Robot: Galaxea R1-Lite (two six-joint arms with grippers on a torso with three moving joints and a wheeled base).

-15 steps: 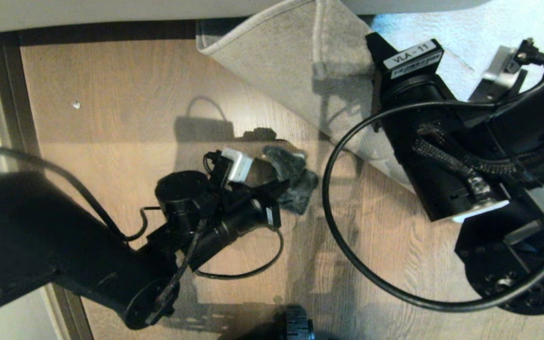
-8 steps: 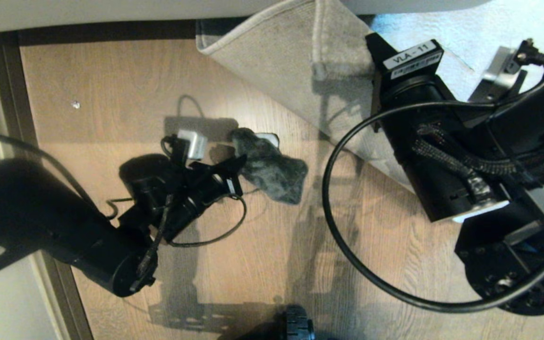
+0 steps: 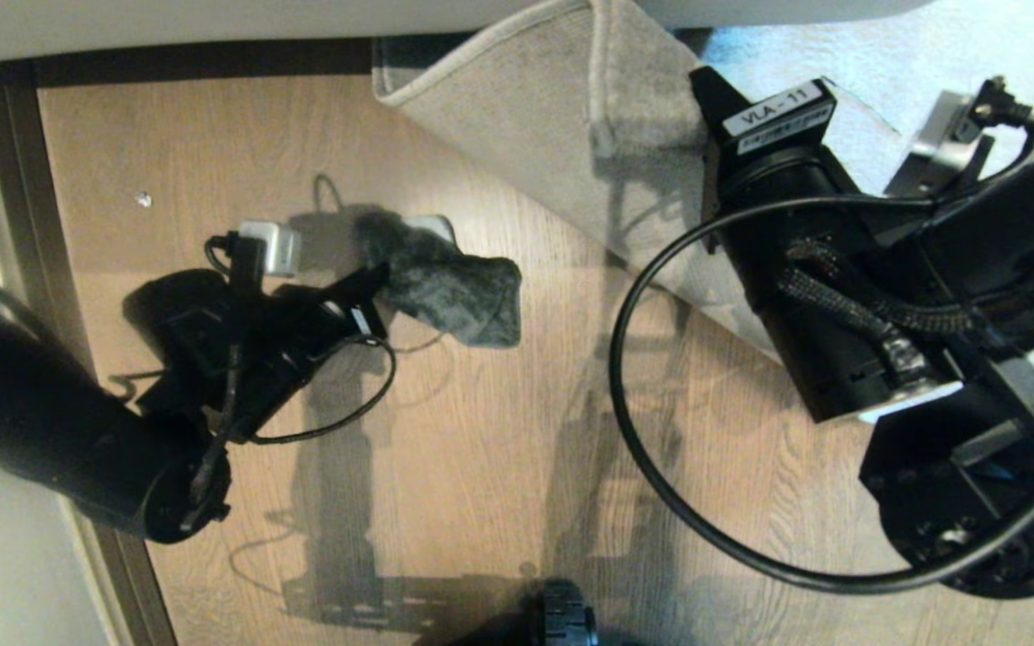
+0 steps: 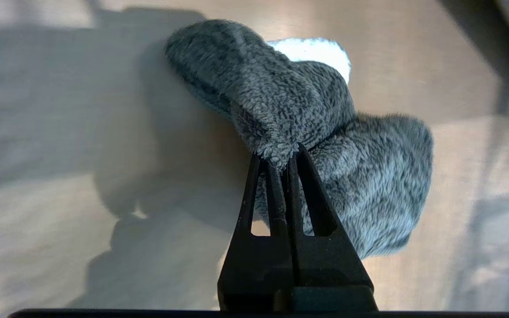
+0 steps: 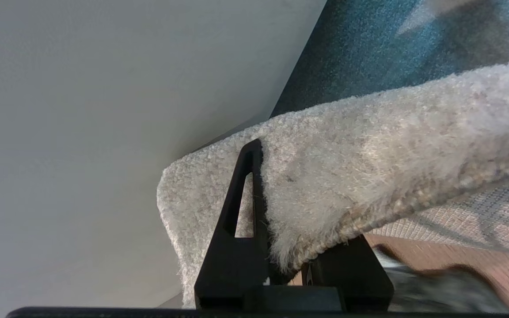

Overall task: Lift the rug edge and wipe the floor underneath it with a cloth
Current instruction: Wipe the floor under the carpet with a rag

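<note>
The grey-beige rug edge (image 3: 602, 99) is lifted and folded back at the top middle of the head view, its pale underside (image 3: 508, 108) facing me. My right gripper (image 5: 287, 194) is shut on the rug edge (image 5: 369, 168); one finger lies on the pile and the other is hidden beneath. On the bare wood floor (image 3: 481, 449), left of the rug, lies the dark grey fluffy cloth (image 3: 454, 292). My left gripper (image 3: 381, 280) is shut on the cloth (image 4: 325, 145), pinching a fold at the fingertips (image 4: 301, 154), with the cloth against the planks.
A pale wall (image 3: 167, 22) runs along the top, with a dark strip (image 3: 19, 179) down the left side. A small white speck (image 3: 144, 199) lies on the planks. A black cable (image 3: 634, 449) loops from my right arm, and a base wheel (image 3: 566, 619) shows at the bottom.
My left gripper has dragged the cloth across the floor to the left and slightly farther from me. The right gripper and the lifted rug have stayed still.
</note>
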